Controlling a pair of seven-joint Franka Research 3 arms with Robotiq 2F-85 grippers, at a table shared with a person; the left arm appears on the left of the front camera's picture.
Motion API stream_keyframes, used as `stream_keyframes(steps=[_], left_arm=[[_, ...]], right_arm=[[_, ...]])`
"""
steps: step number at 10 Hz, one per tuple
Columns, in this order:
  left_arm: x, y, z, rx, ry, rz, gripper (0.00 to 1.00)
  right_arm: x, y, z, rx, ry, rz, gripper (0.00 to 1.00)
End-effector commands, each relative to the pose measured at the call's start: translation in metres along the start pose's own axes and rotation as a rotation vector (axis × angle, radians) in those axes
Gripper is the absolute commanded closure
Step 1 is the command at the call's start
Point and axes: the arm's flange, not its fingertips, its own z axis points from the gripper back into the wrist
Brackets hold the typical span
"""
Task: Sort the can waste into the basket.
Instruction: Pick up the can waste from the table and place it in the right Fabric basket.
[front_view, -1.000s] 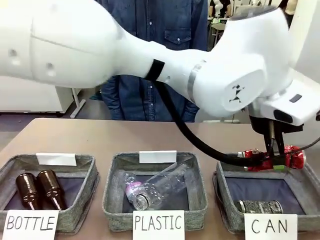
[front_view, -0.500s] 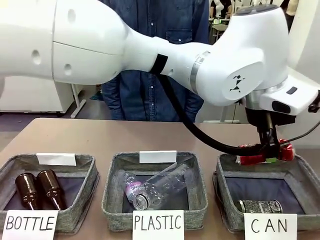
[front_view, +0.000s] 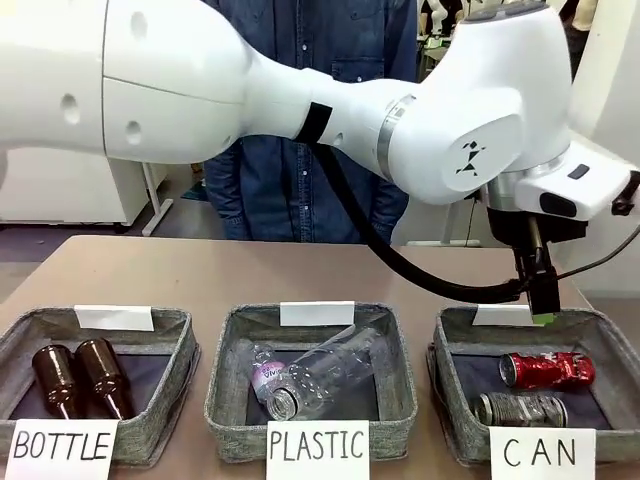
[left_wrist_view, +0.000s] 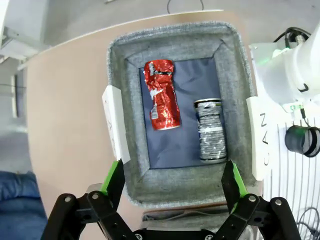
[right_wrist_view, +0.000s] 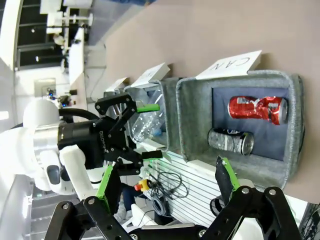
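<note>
The shiny red can (front_view: 547, 369) lies on its side in the grey CAN basket (front_view: 452, 345), just behind the black patterned can (front_view: 520, 409). My left gripper (front_view: 543, 300) hangs above the basket's far rim, open and holding nothing. In the left wrist view the left gripper (left_wrist_view: 173, 182) looks straight down into the basket (left_wrist_view: 230, 75), where the crushed red can (left_wrist_view: 162, 95) and the black can (left_wrist_view: 210, 131) lie side by side. My right gripper (right_wrist_view: 166, 182) is open and high above the table, with the basket (right_wrist_view: 296, 125), both cans (right_wrist_view: 257, 109) and the left gripper (right_wrist_view: 142, 131) below it.
A PLASTIC basket (front_view: 222, 375) in the middle holds clear bottles (front_view: 315, 375). At the left, a BOTTLE basket (front_view: 185, 345) holds two brown bottles (front_view: 80, 375). My left arm (front_view: 300, 100) spans the whole front view. A person in a denim shirt (front_view: 300, 190) stands at the far side.
The left gripper has opened and let go of the red can, which fell into the CAN basket beside the black can. The gripper has risen a little.
</note>
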Motion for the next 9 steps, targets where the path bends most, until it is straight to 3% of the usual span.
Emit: stream_keyframes(steps=[1, 2, 4, 7, 8, 9], left_arm=[[-0.013, 0.0, 0.021, -0.104, 0.058, 0.026, 0.0], [-0.04, 0.007, 0.051, -0.14, 0.062, 0.077, 0.0], [-0.135, 0.028, 0.117, -0.112, 0.029, 0.284, 0.0], [-0.317, 0.027, 0.207, -0.092, -0.117, 0.728, 0.0], [-0.365, 0.018, 0.223, -0.185, -0.204, 0.838, 0.0], [-0.404, 0.004, 0.233, -0.211, -0.284, 0.964, 0.0]], right_arm=[[0.003, 0.002, 0.002, 0.011, -0.008, -0.007, 0.0], [0.0, 0.0, 0.0, 0.0, 0.0, 0.0, 0.0], [0.042, 0.026, -0.035, -0.003, 0.122, 0.084, 0.0], [0.102, 0.108, -0.136, -0.041, 0.291, 0.266, 0.0], [0.111, 0.133, -0.178, -0.052, 0.365, 0.342, 0.0], [0.117, 0.153, -0.22, 0.029, 0.427, 0.378, 0.0]])
